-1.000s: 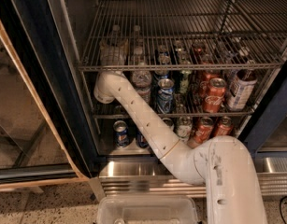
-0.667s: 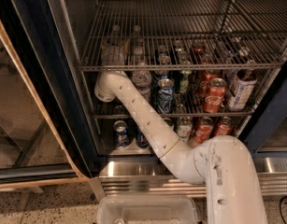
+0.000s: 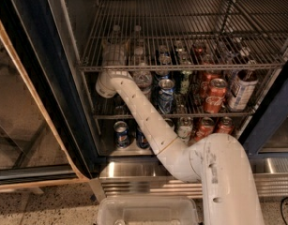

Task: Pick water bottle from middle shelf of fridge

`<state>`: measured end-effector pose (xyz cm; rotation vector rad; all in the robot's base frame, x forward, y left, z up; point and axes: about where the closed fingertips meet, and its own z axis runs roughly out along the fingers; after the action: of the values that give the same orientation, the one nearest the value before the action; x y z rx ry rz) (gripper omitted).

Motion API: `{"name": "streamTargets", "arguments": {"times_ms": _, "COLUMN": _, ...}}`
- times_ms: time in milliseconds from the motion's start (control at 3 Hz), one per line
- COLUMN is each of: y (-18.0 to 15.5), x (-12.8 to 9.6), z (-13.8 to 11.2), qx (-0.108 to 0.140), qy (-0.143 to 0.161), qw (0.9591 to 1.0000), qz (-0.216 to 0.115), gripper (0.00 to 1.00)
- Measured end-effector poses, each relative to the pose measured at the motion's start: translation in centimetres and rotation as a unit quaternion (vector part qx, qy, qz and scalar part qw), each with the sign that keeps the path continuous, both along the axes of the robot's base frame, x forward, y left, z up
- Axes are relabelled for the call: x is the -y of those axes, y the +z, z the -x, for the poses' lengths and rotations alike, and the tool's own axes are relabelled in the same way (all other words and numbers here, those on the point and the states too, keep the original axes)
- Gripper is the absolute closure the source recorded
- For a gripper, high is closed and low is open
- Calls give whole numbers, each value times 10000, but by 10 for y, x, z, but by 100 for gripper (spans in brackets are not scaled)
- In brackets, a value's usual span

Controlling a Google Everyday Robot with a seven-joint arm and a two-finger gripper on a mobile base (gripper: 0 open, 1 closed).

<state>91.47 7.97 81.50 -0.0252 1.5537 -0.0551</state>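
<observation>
Tool (image 3: 114, 54): upper left of centre, inside the fridge (image 3: 40, 78), seen through the top wire rack (image 3: 181, 36); wide or narrow cannot be told. White arm (image 3: 143, 116) crosses in front of blue cans (image 3: 166, 95); red cans (image 3: 215, 95) further right. Middle shelf (image 3: 103, 116): silver wire. Floor (image 3: 40, 210): speckled. Water bottle (image 3: 142, 78): clear, ribbed, upright on middle shelf, just right of tool.

We are looking at our white arm (image 3: 148, 121): smooth rounded tubes, a row of small dark dots running along the upper segment, a thin yellowish ring circling the elbow, two dark holes showing on the thick lower column. Our greyish gripper (image 3: 114, 54) is sitting inside the fridge (image 3: 40, 78), left side, behind the wire rack (image 3: 181, 32).
</observation>
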Motion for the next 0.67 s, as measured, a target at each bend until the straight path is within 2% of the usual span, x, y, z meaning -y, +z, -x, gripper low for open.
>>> {"name": "streamTargets", "arguments": {"times_ms": 667, "y": 1, "x": 0, "z": -6, "qx": 28, "qy": -6, "qw": 10000, "qz": 22, "gripper": 46}}
